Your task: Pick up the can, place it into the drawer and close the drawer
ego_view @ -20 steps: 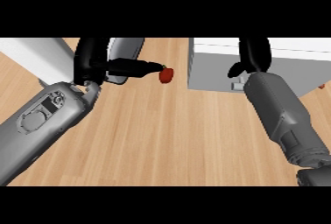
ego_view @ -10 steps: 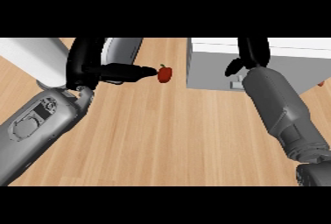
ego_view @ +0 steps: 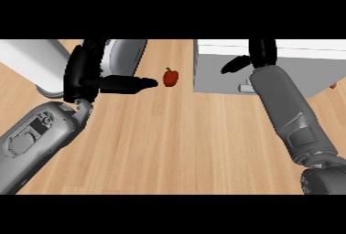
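No can visible in head view atm, so can't say where it lies; it may be hidden behind the left robot hand [ego_view: 101, 82] or the grey cylinder [ego_view: 125, 52] at top left, can't tell which. Left robot hand sits upper left over the wood counter [ego_view: 175, 137], fingers stretched out sideways toward a small red pepper [ego_view: 171, 77], tips just beside it, not touching, nothing grasped that I can see. Right robot hand [ego_view: 253, 57] is up at the white drawer unit [ego_view: 223, 68], fingers hanging relaxed against its top/front; whether it hooks a handle, cannot tell. Judgement on the can: prob. light, rigid, smooth sides, so slippery-ish and rolls if tipped; best taken around mid-body w/ thumb opposing fingers, upright. The pepper isn't the task obj. Drawer state unclear from this angle: only the white face and top edge show, no open cavity seen.
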You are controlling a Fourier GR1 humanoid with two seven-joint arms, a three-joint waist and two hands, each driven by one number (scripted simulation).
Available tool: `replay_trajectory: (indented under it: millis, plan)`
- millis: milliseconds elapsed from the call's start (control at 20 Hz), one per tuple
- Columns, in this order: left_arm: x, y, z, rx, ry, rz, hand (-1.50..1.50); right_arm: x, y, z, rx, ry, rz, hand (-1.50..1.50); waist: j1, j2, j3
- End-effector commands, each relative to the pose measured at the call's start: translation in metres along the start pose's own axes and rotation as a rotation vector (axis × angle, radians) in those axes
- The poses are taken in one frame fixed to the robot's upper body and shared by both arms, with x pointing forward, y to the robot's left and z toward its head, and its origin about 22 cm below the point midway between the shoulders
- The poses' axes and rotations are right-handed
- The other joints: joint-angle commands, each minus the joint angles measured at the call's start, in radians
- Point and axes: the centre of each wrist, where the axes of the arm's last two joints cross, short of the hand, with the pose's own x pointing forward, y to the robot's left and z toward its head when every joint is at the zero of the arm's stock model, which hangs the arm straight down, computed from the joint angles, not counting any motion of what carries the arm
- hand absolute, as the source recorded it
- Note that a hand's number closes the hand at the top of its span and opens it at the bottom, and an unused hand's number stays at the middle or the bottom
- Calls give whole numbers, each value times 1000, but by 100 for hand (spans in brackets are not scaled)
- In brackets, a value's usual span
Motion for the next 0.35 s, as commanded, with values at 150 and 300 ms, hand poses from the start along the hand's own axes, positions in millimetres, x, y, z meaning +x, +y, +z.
replay_trajectory:
  millis: [150,300]
  plan:
    - [-3,4,7,17,11,-4,-150,42,-1,-25,-100,85,-366,-150,2,-13,-4]
    - [-11,14,8,21,1,2,-150,29,-3,-20,-88,59,-379,-150,-13,-11,-6]
